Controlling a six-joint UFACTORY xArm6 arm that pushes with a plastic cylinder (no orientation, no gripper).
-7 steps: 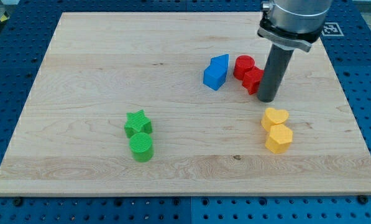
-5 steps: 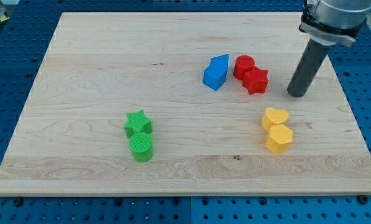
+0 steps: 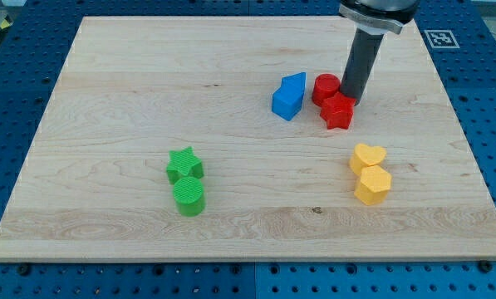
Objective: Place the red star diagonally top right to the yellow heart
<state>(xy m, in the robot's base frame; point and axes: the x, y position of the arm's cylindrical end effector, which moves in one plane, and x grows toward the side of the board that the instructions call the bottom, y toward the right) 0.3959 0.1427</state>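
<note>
On the pale wood board [image 3: 148, 75] — my tip [image 3: 350, 98], no fingers, against the ridged red star [image 3: 338, 111].

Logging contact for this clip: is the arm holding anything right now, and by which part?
Nothing is held; the rod cannot grip. My tip sits at the upper right edge of the red star, beside the red cylinder.
</note>
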